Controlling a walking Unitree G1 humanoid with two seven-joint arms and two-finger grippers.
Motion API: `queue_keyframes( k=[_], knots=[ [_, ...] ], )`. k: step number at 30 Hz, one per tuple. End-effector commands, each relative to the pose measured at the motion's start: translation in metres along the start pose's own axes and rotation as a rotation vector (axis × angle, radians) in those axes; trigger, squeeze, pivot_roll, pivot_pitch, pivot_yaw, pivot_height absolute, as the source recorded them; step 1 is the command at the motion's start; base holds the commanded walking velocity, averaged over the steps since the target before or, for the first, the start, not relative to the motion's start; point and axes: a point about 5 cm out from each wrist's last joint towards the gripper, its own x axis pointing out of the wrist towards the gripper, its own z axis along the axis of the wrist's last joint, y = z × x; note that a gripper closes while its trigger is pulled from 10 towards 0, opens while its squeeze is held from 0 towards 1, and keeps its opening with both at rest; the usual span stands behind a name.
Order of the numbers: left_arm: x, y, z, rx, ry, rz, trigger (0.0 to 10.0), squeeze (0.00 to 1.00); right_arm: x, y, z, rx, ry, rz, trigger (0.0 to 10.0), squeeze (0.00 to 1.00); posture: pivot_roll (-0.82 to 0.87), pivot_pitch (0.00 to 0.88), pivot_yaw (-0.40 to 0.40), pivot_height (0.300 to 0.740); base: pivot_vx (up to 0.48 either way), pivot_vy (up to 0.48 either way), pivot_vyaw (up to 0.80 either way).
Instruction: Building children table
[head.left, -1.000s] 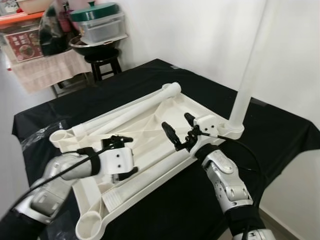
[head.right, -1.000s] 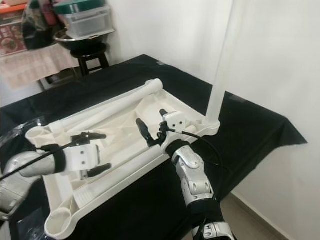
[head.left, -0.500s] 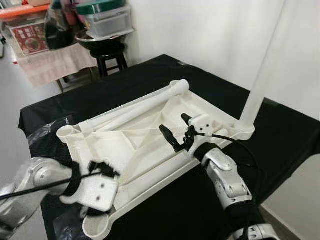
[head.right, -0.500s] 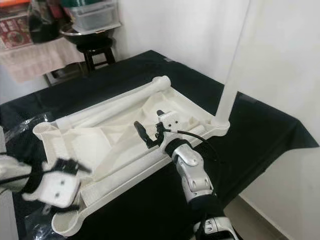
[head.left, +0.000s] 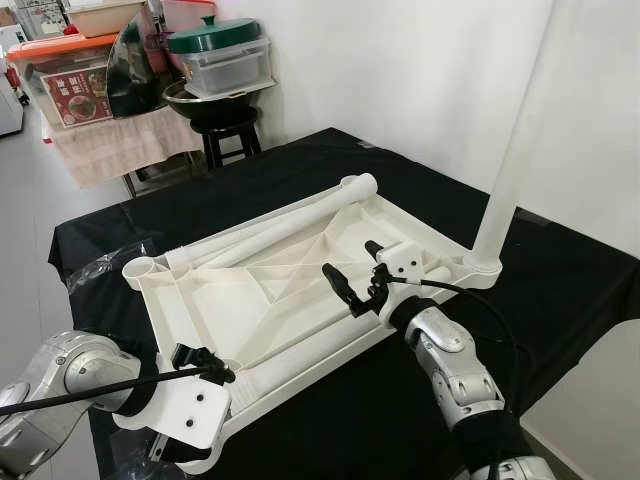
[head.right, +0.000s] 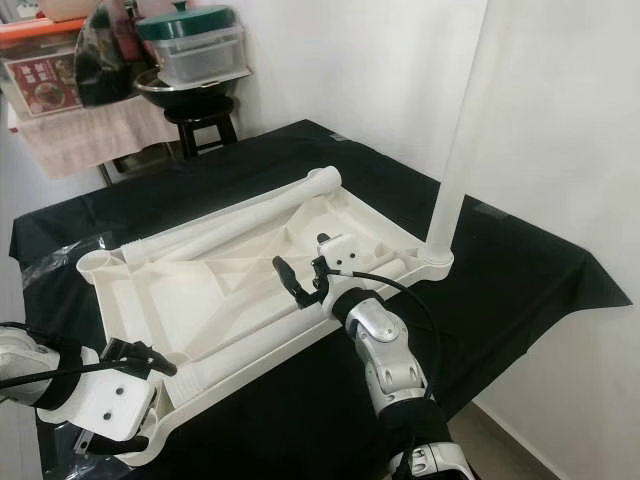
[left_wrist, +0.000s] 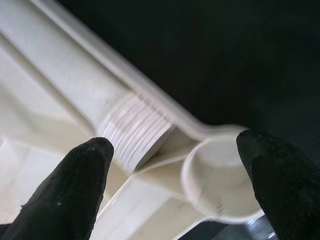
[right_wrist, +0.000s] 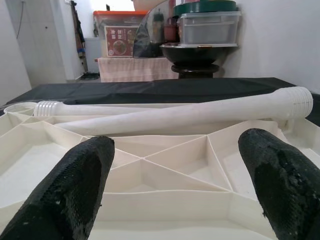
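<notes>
Presently: upturned white plastic children's tabletop (head.left: 290, 280) mid-frame on black-draped counter (head.left: 560, 290). Left hand (left_wrist: 172, 172) released, lower left, straddling loose white threaded leg (left_wrist: 100, 115) beside empty socket (left_wrist: 217, 177). Right hand (head.left: 352, 270) released, centre. Next, likely: grasp leg.

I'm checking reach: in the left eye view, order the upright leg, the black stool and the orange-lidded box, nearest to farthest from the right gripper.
1. Upright leg, screwed into the right corner.
2. Black stool, beyond the table's far edge.
3. Orange-lidded box, far left.
Measured from the right gripper.

One tabletop (head.left: 290, 300), four legs (head.left: 270, 225), two grippers (head.left: 358, 268)
</notes>
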Motion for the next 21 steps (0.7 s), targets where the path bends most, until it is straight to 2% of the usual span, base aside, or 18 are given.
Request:
queue_keyframes(
  k=[1, 2, 6, 8, 11, 14, 21],
  knots=[
    [-0.002, -0.001, -0.010, 0.016, 0.071, -0.008, 10.0, 0.00, 0.001, 0.004, -0.003, 0.006, 0.017, 0.006, 10.0, 0.00, -0.09, 0.000, 0.071, 0.740, 0.000, 0.000, 0.00],
    [-0.005, -0.001, -0.018, 0.034, 0.115, -0.007, 10.0, 0.00, 0.001, 0.003, -0.003, 0.008, 0.016, 0.004, 10.0, 0.00, -0.09, 0.000, 0.072, 0.740, 0.000, 0.000, 0.00],
    [-0.008, 0.000, -0.024, 0.044, 0.148, -0.004, 10.0, 0.00, 0.001, 0.003, -0.003, 0.009, 0.016, 0.003, 10.0, 0.00, -0.08, 0.000, 0.073, 0.740, 0.000, 0.000, 0.00],
    [-0.007, 0.009, -0.031, 0.075, 0.173, 0.078, 10.0, 0.00, 0.001, 0.003, -0.003, 0.009, 0.016, 0.005, 10.0, 0.00, -0.08, 0.000, 0.073, 0.740, 0.000, 0.000, 0.00],
    [-0.005, 0.013, -0.032, 0.083, 0.174, 0.112, 10.0, 0.00, 0.002, 0.003, -0.003, 0.008, 0.016, 0.005, 10.0, 0.00, -0.08, 0.000, 0.073, 0.740, 0.000, 0.000, 0.00],
    [0.005, 0.026, -0.024, 0.118, 0.121, 0.218, 10.0, 0.00, 0.002, 0.003, -0.003, 0.006, 0.017, 0.007, 10.0, 0.00, -0.08, 0.000, 0.073, 0.740, 0.000, 0.000, 0.00],
    [0.007, 0.033, -0.018, 0.153, 0.084, 0.271, 10.0, 0.00, 0.001, 0.003, -0.003, 0.003, 0.019, 0.010, 10.0, 0.00, -0.09, 0.000, 0.070, 0.740, 0.000, 0.000, 0.00]
  ],
)
